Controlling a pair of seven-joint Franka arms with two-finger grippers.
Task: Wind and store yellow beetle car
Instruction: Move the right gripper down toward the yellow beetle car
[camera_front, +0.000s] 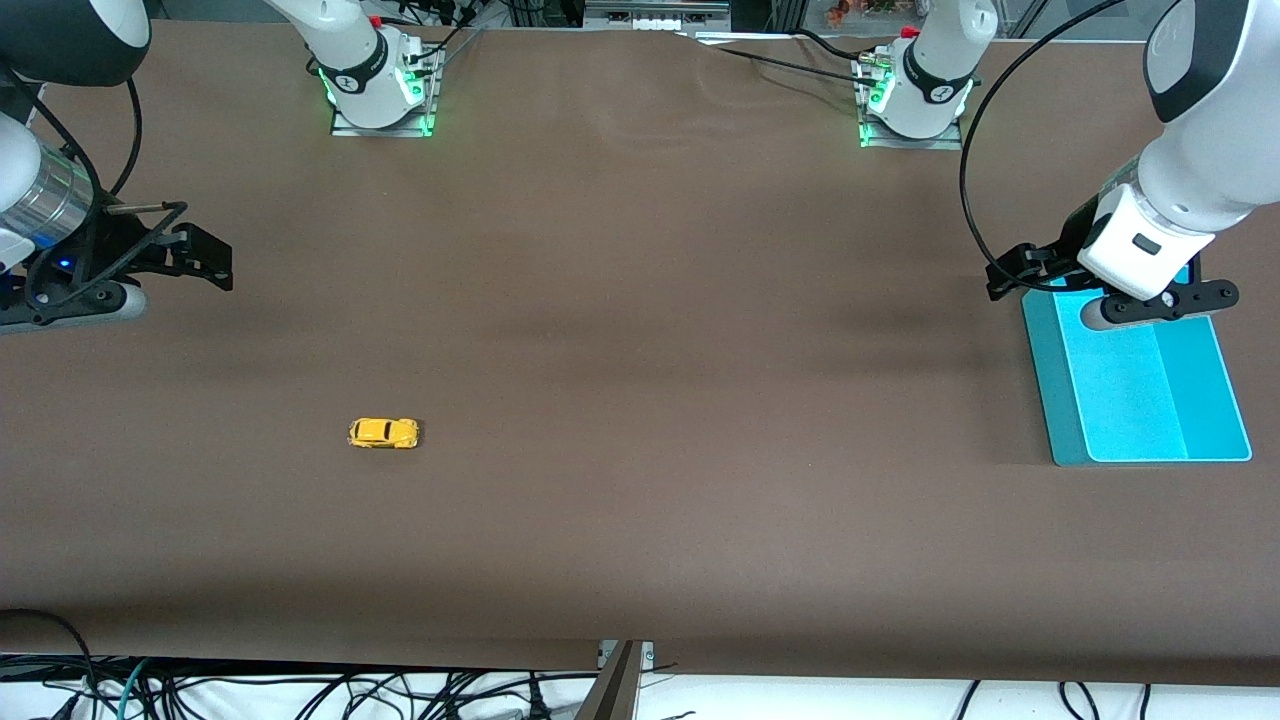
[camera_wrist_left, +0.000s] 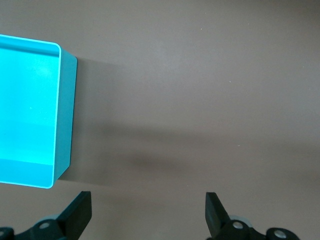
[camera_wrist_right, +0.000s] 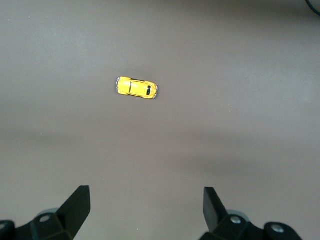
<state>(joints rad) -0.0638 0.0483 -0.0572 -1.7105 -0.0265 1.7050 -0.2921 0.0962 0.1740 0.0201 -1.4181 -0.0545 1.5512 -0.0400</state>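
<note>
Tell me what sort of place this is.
Probably a robotics lab bench: two white arms bolted onto a brown-covered table, loose cables along its edge, and only a tiny yellow toy car and a turquoise plastic bin.

I find no text, label, brand, number or sign that I can read anywhere in these views. The dark bands around the two arm bases carry small pale marks, but they are too small for me to make out as letters.
</note>
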